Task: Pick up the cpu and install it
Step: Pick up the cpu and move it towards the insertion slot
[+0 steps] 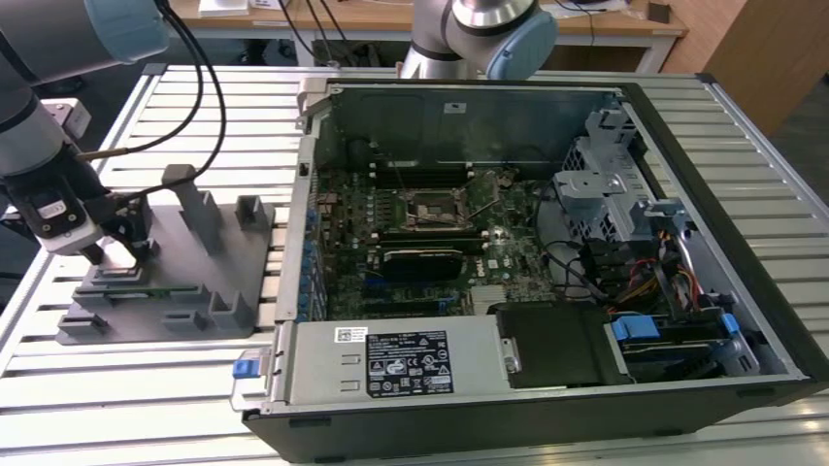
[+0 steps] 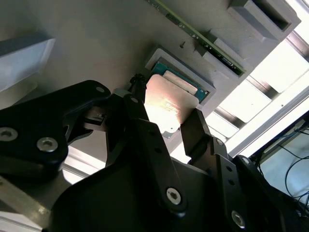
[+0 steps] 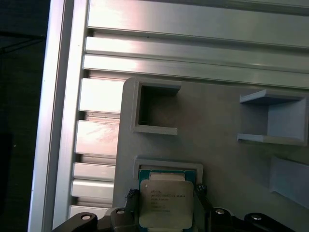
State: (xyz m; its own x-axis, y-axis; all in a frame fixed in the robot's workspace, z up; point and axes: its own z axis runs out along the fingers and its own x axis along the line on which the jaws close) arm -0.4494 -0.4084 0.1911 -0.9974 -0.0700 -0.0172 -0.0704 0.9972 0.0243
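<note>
Pinching the square, silvery-topped, green-edged cpu (image 3: 165,200) is the black gripper (image 2: 166,108)

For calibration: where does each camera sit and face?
Exterior view: off the arm, looking down on computer case and fixture; arm, gripper at the exterior view's left.
First wrist view: on the wrist, looking past the gripper at the cpu.
Second wrist view: behind the gripper, facing the cpu.
Both wrist views share gripper, cpu, fixture.
</note>
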